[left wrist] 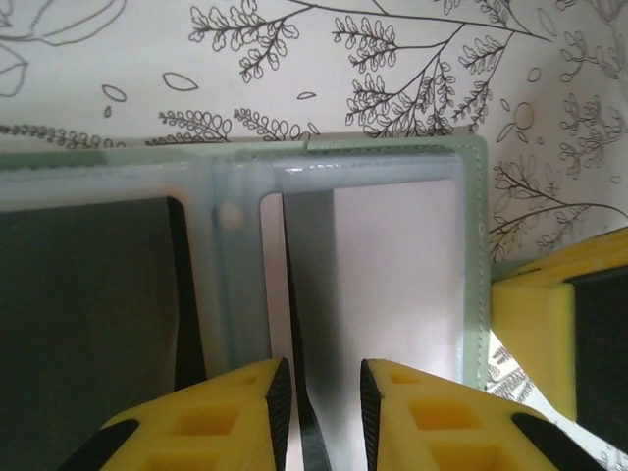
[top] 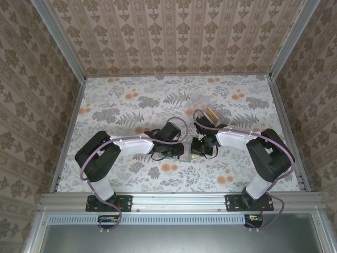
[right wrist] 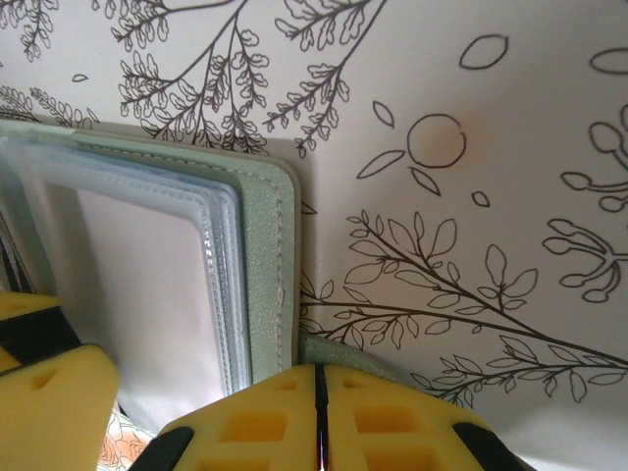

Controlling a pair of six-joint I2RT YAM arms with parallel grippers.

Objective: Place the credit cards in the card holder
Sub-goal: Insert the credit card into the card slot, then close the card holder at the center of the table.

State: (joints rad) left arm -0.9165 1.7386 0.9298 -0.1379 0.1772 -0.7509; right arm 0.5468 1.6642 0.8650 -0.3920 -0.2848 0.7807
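one open sage-green folding card holder (left wrist: 475, 255), long axis left-right; left gripper (left wrist: 322, 378) part open and empty over its right sleeve; right gripper (right wrist: 317, 378) closed.

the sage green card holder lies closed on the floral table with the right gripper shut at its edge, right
Not closed: the card holder lies open, its clear sleeves showing, as the right wrist view shows. The rest holds: sage green, on the floral table, right gripper shut at its edge.

White-and-black arms (top: 131, 143), purple cables (top: 179, 122), yellow end effector fingers (left wrist: 432, 412)
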